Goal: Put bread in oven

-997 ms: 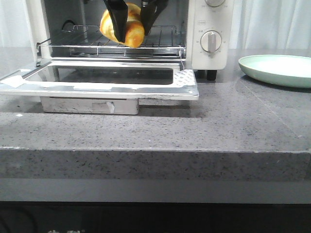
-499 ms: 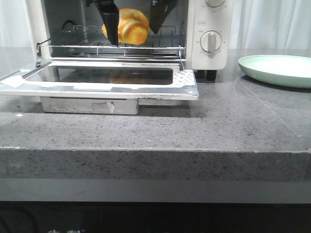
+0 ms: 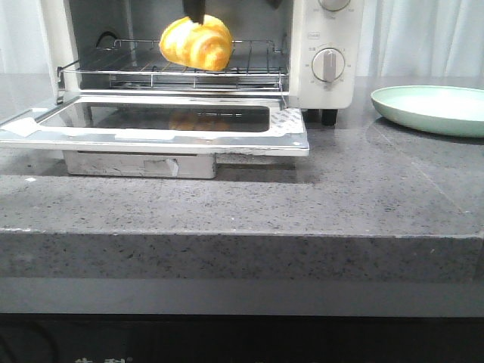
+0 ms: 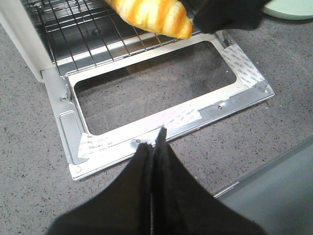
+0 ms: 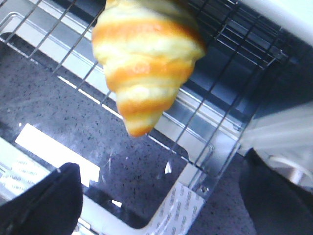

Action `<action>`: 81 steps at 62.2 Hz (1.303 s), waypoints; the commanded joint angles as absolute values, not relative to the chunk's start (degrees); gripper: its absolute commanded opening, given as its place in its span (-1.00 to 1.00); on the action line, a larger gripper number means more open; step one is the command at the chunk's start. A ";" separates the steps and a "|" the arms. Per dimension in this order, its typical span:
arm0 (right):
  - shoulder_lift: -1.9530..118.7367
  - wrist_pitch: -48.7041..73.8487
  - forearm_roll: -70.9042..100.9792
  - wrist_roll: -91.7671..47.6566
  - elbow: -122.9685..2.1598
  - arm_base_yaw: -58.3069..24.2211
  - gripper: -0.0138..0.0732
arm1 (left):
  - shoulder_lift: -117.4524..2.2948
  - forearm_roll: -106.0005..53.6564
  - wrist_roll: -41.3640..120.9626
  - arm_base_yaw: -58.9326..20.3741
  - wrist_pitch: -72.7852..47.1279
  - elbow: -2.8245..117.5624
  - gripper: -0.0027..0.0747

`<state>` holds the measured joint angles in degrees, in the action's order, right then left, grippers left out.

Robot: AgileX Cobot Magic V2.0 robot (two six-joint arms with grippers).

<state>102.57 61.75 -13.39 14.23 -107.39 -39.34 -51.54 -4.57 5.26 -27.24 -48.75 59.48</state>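
The bread (image 3: 197,43), a glossy golden-orange roll with paler stripes, lies on the wire rack (image 3: 253,73) in the open white oven (image 3: 333,30). It also shows in the left wrist view (image 4: 152,14) and the right wrist view (image 5: 145,61). My right gripper (image 3: 236,6) is open and empty just above the bread, with only its black fingertips (image 3: 198,9) showing at the top edge. In its own view the right gripper (image 5: 161,196) has fingers spread wide to either side. My left gripper (image 4: 157,137) is shut and empty over the front edge of the lowered glass door (image 4: 230,105).
The oven door (image 3: 291,130) lies flat, jutting over the grey stone counter (image 3: 340,197). A pale green plate (image 3: 431,110) sits on the counter right of the oven. The oven's dials (image 3: 328,65) are on its right panel.
My right gripper opened and let go of the bread, then rose almost out of the front view. The bread settled onto the rack, slightly turned.
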 commanded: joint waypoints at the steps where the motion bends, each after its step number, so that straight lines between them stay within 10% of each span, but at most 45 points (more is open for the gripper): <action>1: 92.41 54.87 -14.41 14.18 -100.39 -39.33 0.82 | -51.22 -4.95 4.76 -27.13 -45.16 60.95 -0.98; 51: 28.31 46.29 -10.95 14.23 -48.03 -27.22 0.82 | -51.22 -4.95 4.76 -27.13 -45.16 60.95 -0.98; 72: 25.29 50.51 -10.25 14.23 -45.94 -27.22 0.81 | -51.22 -4.95 4.76 -27.13 -45.16 60.95 -0.98; 81: 25.29 50.38 -10.25 14.23 -45.94 -27.22 0.41 | -51.22 -4.95 4.76 -27.13 -45.16 60.95 -0.98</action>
<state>24.90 54.26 -9.75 14.37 -44.67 -27.67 -51.54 -4.57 5.26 -27.24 -48.75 59.48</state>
